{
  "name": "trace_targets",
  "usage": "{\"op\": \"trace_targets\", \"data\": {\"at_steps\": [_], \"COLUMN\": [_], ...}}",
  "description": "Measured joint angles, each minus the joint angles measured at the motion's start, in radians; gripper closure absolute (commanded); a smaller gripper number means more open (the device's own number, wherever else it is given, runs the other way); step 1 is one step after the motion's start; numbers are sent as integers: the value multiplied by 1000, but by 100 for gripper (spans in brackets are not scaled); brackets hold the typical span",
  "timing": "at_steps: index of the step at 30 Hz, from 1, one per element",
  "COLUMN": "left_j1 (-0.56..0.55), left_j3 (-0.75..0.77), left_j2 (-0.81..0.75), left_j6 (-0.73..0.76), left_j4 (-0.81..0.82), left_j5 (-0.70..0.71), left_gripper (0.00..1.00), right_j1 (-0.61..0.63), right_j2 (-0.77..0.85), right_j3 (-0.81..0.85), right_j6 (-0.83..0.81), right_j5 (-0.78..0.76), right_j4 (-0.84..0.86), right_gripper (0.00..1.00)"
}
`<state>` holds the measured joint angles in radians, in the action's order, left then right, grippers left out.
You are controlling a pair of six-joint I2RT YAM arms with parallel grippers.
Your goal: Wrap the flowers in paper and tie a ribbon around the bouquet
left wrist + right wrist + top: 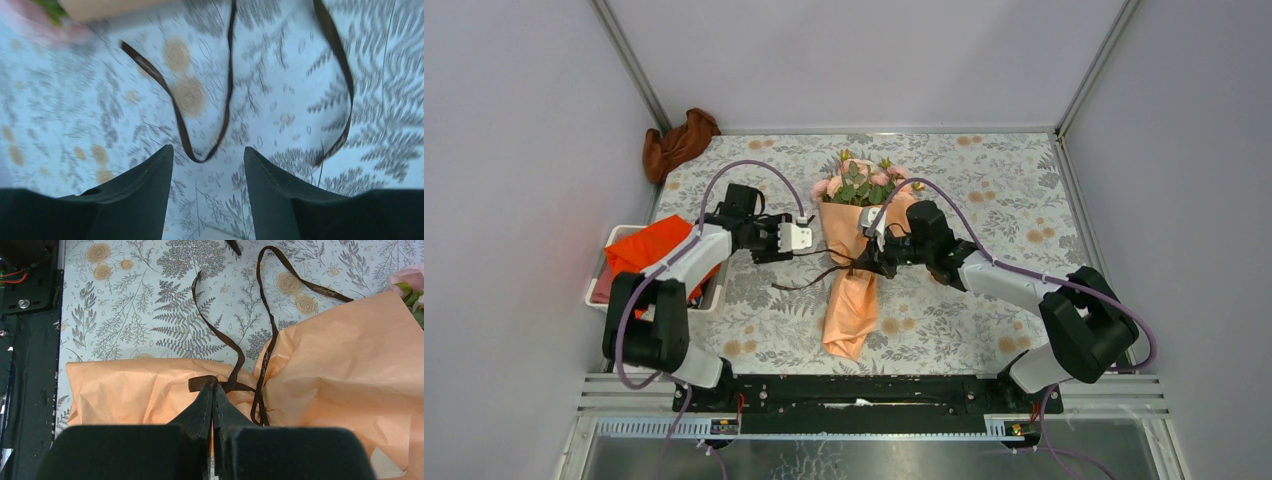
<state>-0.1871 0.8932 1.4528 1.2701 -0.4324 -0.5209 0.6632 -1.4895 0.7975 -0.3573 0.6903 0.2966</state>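
The wrapping looks done. The bouquet (pixel 852 290) lies lengthwise in the middle of the table (pixel 984 180), with the flowers (pixel 861 183) at the far end and the paper (pixel 350 355) gathered round the stems in a creased cone that points back toward the arms.

The step in hand is the tying. The ribbon (pixel 272 337) crosses the narrow waist of the cone. From there two long strands run off the paper and trail in loose loops over the table on the left-arm side.

The right fingers (pixel 212 387) are pressed fully together right at that waist. A short end of ribbon pokes out beside their tips, so they seem to have the ribbon pinched against the paper.

The left fingers (pixel 207 148) hang over the table just beside the bouquet. They are parted a good way and hold nothing. One loop of ribbon lies on the table between and just ahead of their tips.

I see no finished knot or bow, only strands crossing at the waist, so I judge the tie half made. Next, the left fingers need to come down on one loose strand and close on it cleanly. Then they must pull away from the cone while the right side keeps its pinch. The strip is thin and lies flat, so it could easily slip, and too hard a tug may drag the light bouquet sideways.
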Motion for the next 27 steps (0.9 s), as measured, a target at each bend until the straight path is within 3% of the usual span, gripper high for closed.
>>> {"op": "trace_targets", "data": {"at_steps": [8, 14, 24, 27], "left_j1": [66, 65, 60, 55], "left_j3": [72, 188, 209, 212], "left_j2": [164, 292, 341, 345], "left_j6": [326, 386, 472, 474], "left_j4": [-216, -223, -222, -218], "left_j5": [119, 166, 192, 201], "left_gripper": [38, 42, 55, 63], "right_j1": [0, 0, 0, 0], "right_j2": [0, 0, -22, -32], "right_j3": [0, 0, 0, 0], "right_j6": [16, 18, 23, 26], "right_j5": [-2, -15, -19, -19], "right_j4": [0, 0, 0, 0], "right_gripper": [100, 100, 100, 100]}}
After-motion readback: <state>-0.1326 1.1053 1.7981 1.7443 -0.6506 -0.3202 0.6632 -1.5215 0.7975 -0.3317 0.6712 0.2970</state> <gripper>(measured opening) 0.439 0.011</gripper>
